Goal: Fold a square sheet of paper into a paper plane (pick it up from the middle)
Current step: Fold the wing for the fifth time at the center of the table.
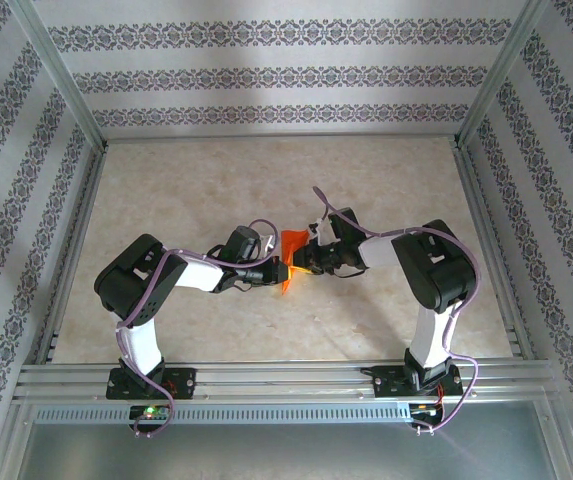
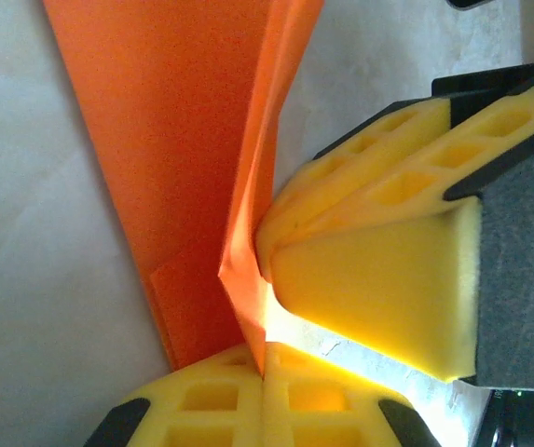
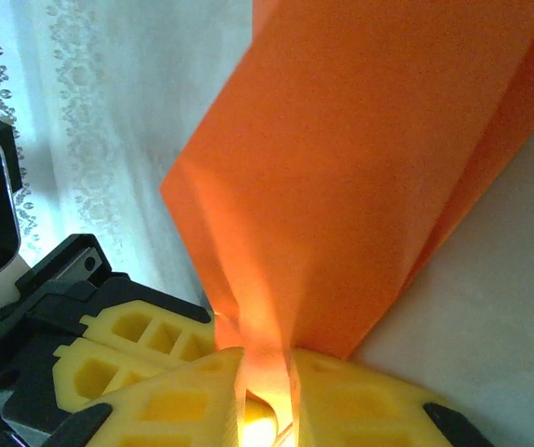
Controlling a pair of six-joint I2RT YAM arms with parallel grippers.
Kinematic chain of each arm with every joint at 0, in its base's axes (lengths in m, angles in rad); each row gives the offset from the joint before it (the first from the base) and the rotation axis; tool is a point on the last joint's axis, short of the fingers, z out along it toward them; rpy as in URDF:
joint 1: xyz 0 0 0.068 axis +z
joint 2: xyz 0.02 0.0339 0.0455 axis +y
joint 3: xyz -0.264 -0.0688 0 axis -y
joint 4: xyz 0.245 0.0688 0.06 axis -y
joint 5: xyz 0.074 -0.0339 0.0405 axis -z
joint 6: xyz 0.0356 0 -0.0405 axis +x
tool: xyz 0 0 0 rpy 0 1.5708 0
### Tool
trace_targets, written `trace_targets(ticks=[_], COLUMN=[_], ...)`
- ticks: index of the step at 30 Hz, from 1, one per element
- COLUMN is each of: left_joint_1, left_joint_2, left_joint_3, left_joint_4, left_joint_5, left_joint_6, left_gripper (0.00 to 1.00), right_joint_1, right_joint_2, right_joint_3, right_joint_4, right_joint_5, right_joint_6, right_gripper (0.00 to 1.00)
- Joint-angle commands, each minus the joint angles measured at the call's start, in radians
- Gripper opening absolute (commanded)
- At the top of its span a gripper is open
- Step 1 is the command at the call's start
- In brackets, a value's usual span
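Here, we saw the orange paper (image 1: 288, 252) over the middle of the table (image 1: 196, 180), caught between the 2 grippers. It was already partly folded. It rose as a tall, narrow shape with at least 2 layers, and a sharp crease ran down toward its lower end. Whether that end touched the table, we could not tell.

The left gripper (image 1: 272, 272) reached in from the table's left half. In the left wrist view its 2 yellow pads (image 2: 201, 400) were pressed flat together, and the paper's lower point (image 2: 248, 317) ran into the seam between them. The pincer was closed and gripping the paper.

The right gripper (image 1: 300, 264) came in from the table's right half and met the left one over the table's middle. In the right wrist view its pads (image 3: 360, 400) stood almost together with only a thin slit between them. A glowing strip of the paper (image 3: 360, 158) passed down through that slit. This pincer was slightly open around the paper.

In the left wrist view the tips of the right gripper's pads (image 2: 369, 270) sat against the crease just above the left gripper's pads. Both arms were bent inward over the table, their wrists nearly facing each other.
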Motion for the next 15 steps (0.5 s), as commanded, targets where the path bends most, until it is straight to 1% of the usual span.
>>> trace_targets(ticks=[1,7,15], left_joint_1=[0.019,0.019,0.019], left_joint_2=[0.099,0.098,0.098], left_joint_3=[-0.044,-0.045,-0.047], left_joint_4=[-0.095,-0.098,-0.1], left_joint_5=[-0.147,-0.144,-0.147], left_joint_6=[0.018,0.026,0.028], left_gripper=[0.06,0.07,0.06], right_joint_1=[0.015,0.016,0.013], right_joint_2=[0.028,0.042,0.024], right_joint_3=[0.033,0.051,0.052], right_joint_4=[0.001,-0.002,0.013], right_joint_5=[-0.014,-0.016,0.002], right_joint_6=[-0.011,-0.005,0.005], right_gripper=[0.21,0.2,0.2])
